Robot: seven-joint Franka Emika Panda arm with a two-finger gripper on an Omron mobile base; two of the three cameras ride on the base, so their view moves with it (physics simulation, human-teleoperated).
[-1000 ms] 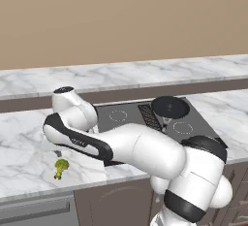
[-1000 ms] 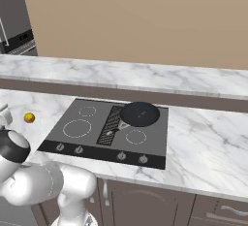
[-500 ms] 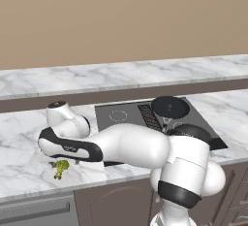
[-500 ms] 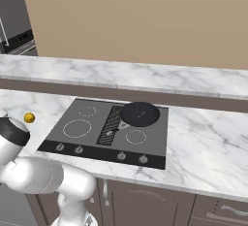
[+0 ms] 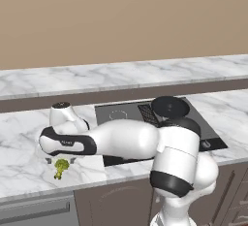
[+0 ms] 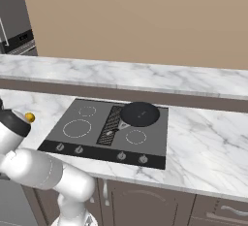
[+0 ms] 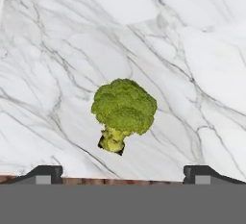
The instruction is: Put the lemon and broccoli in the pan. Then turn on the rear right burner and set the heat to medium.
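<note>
The broccoli (image 7: 124, 107), a green floret with a pale stalk, lies on the marble counter left of the stove. It sits centred between my gripper's (image 7: 124, 175) two wide-apart fingertips (image 7: 45, 172). In the left base view my gripper (image 5: 60, 161) hangs open just above the broccoli (image 5: 60, 167), with a finger on each side and nothing held. The lemon (image 6: 30, 118) rests on the counter beside the stove's left edge. The black pan (image 6: 139, 113) sits on the rear right burner, and shows again as the pan (image 5: 169, 107) behind my arm.
The black stove (image 6: 87, 133) has a row of knobs (image 6: 121, 156) along its front edge. A raised marble ledge (image 5: 121, 74) runs along the back. The counter's front edge lies close below the broccoli. My arm stretches across the stove's left half.
My hand has come down and slightly forward, from above the counter to right over the broccoli. The fingers stay wide apart. Broccoli, lemon and pan have not moved.
</note>
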